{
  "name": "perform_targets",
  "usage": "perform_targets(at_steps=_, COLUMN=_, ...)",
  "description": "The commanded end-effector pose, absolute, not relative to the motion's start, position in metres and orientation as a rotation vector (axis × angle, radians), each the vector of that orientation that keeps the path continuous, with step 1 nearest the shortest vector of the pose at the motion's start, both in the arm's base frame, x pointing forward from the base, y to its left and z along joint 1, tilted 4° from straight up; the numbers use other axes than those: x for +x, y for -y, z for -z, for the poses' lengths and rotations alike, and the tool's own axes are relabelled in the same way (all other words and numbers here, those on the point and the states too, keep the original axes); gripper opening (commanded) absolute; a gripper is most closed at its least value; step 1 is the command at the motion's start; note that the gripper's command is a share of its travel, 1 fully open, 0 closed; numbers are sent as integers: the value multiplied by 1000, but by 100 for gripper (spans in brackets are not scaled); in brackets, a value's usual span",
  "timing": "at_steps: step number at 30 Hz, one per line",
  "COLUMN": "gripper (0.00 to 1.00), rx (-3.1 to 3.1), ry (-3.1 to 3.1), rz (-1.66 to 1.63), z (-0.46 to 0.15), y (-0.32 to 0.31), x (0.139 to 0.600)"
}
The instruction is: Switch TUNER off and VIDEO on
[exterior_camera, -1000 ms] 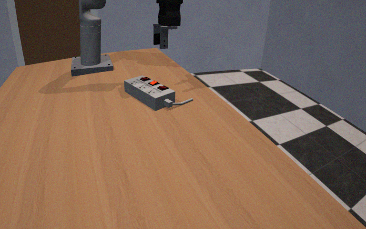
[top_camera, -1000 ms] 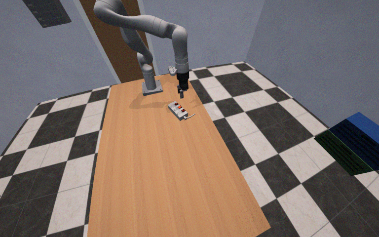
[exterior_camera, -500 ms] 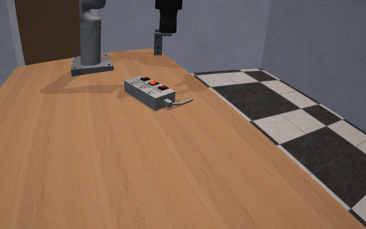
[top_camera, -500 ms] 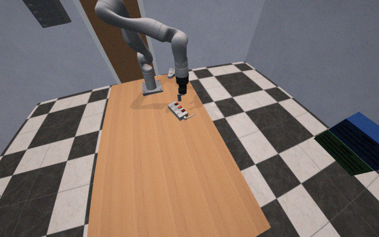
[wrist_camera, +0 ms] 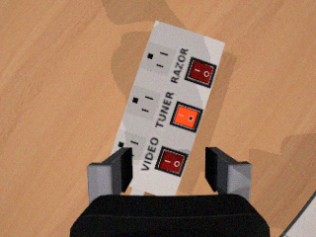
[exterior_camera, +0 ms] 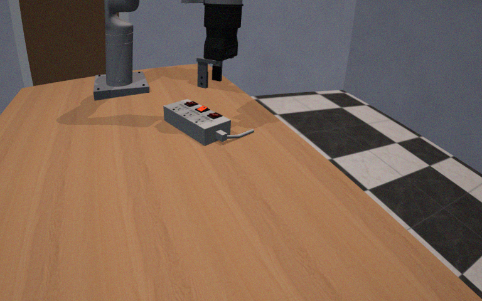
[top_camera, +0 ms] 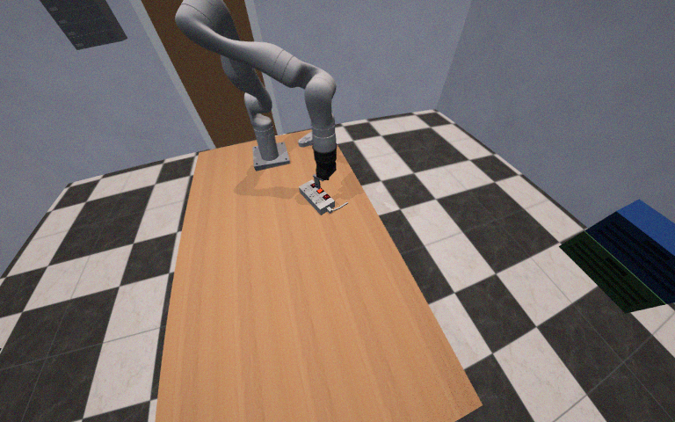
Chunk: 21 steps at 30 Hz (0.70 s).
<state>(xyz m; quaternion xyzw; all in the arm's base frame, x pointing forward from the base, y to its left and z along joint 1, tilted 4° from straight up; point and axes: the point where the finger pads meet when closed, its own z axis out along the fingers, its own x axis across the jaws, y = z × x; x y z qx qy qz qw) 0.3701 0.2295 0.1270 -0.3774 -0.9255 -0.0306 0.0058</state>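
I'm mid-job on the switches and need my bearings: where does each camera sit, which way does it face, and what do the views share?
Top: high above the table's far end, looking down its length at the whole arm and base.
Exterior: low over the table, facing the power strip, arm base and open gripper above it.
Wrist: behind the fingers, looking straight down on the VIDEO, TUNER and RAZOR switches.
Shared: all three show the strip and gripper.
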Motion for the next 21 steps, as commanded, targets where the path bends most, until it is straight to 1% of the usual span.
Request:
perform_targets(at_steps=1, gripper=100, rx=-1343, ry=2818, rz=108, z=-121, y=-238, x=372)
perform_targets(at_steps=9, gripper=100, rx=-1580, ry=2696, rz=107, z=-112, y=-239, x=381)
perform_targets(at_steps=19, gripper=100, rx=-1630, ry=2667, rz=107, z=-110, y=-239, x=383)
perform_targets(at_steps=20, gripper=0, rx=-1630, ry=2667, rz=107, z=-110, y=-239, x=383)
perform_targets(at_steps=21, gripper=0, rx=-1630, ry=2667, rz=107, z=-110, y=-239, x=383)
